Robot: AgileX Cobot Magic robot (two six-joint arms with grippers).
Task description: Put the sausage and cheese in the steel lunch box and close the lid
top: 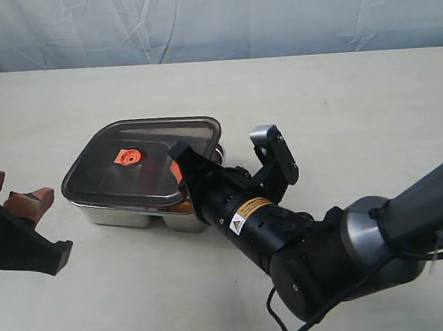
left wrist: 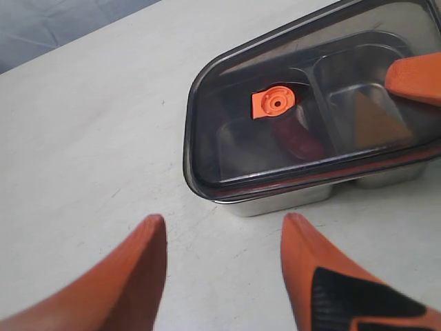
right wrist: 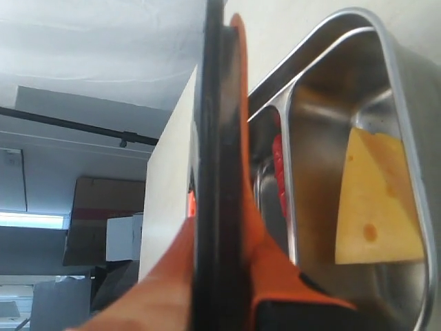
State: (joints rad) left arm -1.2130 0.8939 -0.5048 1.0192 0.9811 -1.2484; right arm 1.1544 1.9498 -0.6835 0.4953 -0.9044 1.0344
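The dark translucent lid (top: 140, 160) with its orange valve tab (top: 126, 157) lies over the steel lunch box (top: 122, 214), slightly raised at the near right side. My right gripper (top: 180, 176) is shut on that edge of the lid (right wrist: 212, 83). Under the lid, the red sausage (left wrist: 296, 138) lies in one compartment. The yellow cheese (right wrist: 375, 207) lies in the other. My left gripper (left wrist: 224, 227) stands open above the table left of the box, holding nothing.
A pale table (top: 340, 110) carries the box. A light backdrop (top: 210, 17) hangs behind its far edge. The right arm's dark body (top: 305, 251) reaches in from the lower right.
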